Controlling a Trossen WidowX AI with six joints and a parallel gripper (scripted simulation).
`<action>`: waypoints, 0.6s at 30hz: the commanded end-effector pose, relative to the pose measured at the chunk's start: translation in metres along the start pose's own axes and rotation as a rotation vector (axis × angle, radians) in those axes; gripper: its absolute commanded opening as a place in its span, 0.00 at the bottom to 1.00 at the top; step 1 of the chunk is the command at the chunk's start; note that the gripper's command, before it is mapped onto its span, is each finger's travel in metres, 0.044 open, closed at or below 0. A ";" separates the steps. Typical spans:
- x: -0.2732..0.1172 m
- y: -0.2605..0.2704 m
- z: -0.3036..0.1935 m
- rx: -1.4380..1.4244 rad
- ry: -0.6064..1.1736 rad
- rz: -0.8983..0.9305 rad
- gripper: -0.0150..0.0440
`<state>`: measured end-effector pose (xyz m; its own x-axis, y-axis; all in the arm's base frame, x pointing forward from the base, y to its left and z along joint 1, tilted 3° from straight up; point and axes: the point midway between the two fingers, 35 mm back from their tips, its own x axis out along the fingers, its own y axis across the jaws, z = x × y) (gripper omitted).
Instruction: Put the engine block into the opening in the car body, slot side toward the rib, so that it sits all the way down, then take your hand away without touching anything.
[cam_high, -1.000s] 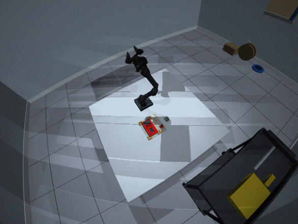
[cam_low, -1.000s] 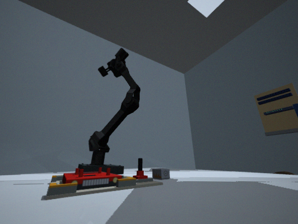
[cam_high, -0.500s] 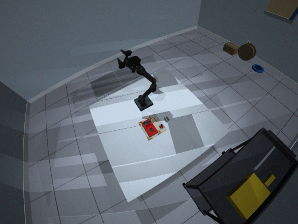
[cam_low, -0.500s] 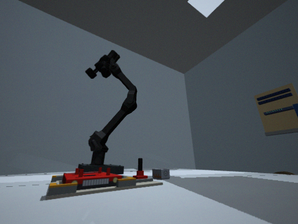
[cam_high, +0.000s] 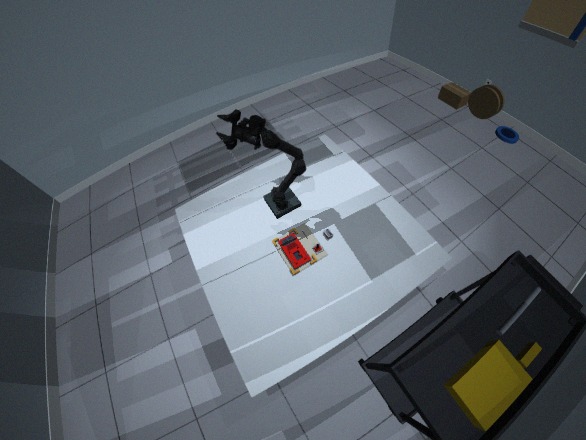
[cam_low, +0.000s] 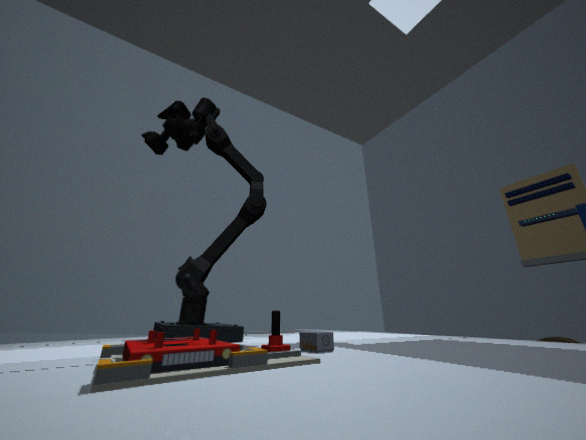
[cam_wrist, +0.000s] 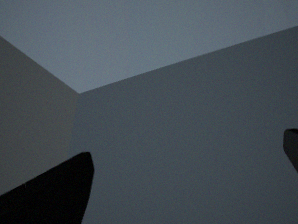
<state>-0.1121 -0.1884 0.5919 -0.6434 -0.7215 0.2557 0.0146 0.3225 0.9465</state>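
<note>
The engine block, a small grey block, stands on the white table top beside the base board, outside the car body. The red car body sits among yellow-and-grey corner pieces. A dark patch in its top shows in the top view; whether it is the opening cannot be told, and the rib and the block's slot side cannot be made out. My gripper is open and empty, high above the table and far from block and car. The wrist view shows only walls between the fingers.
The base board carries the car body and a small red piece with an upright black post, between car and block. The arm's dark base stands just behind the board.
</note>
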 end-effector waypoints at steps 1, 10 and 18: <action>0.006 -0.023 -0.026 -0.053 0.096 -0.069 1.00; 0.002 -0.065 -0.083 -0.163 0.312 -0.181 1.00; -0.016 -0.100 -0.135 -0.277 0.515 -0.258 1.00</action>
<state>-0.0210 -0.2793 0.5335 -0.2778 -0.9591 0.0549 0.1035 0.0270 0.9943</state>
